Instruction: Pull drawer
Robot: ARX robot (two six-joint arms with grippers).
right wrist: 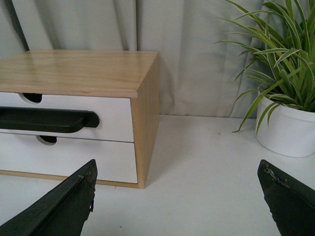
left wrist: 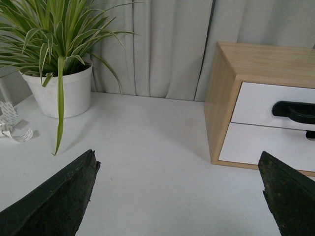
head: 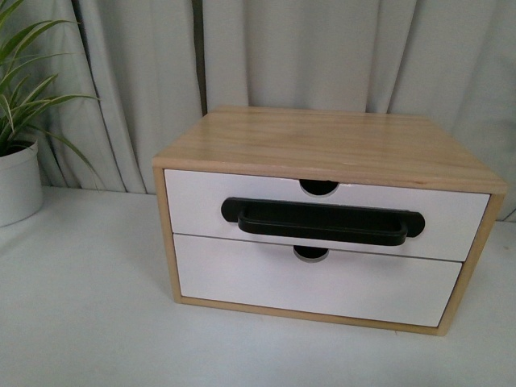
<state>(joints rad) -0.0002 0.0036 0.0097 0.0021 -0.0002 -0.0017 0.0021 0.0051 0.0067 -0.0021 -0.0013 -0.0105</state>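
Light-wood two-drawer cabinet (head: 322, 137), on white counter (head: 89, 306), centre of front view.
Item: wide white-fronted upper drawer (head: 193, 201) with long black bar handle (head: 322, 219) and semicircular top notch. It is fully shut, flush with the cabinet face, above plain white lower front (head: 322, 286).
Green plant in white pot (head: 16, 181): 9 o'clock of the cabinet.
Left claw (left wrist: 177, 196): spread wide, empty, well apart from the handle.
Right claw (right wrist: 172, 201): likewise.
Step judged: approach, no grasp yet.
Next move calls for one claw straddling the bar, pinching it, then a straight pull toward 6 o'clock.
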